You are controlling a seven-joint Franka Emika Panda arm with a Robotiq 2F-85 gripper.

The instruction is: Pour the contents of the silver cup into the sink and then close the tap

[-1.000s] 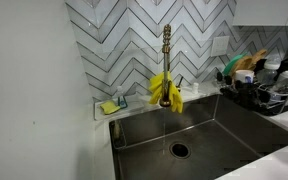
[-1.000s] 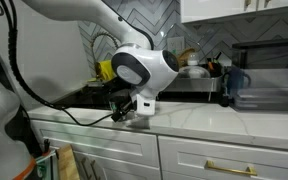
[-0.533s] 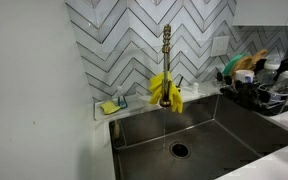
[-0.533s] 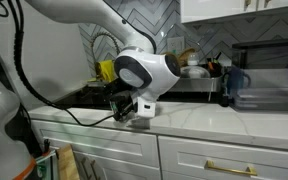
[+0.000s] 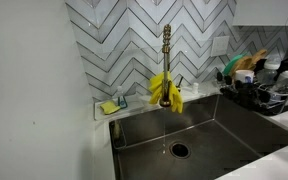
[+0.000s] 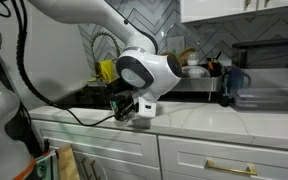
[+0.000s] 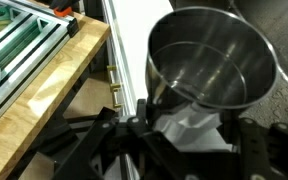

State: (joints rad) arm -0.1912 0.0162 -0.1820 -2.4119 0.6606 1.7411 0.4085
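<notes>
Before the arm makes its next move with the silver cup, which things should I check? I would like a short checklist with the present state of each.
1. Jaws shut on the shiny round silver metal cup: ok, they appear closed at its near wall in the wrist view.
2. Cup upright: ok, its opening faces up.
3. Contents inside the cup: cannot tell.
4. Large dark grey stainless-steel sink with its round drain hole uncovered: ok.
5. Slim brass-gold tap closed: not ok, a thin stream seems to fall.
6. Tap stem free to reach: not ok, yellow gloves hang on it.
</notes>
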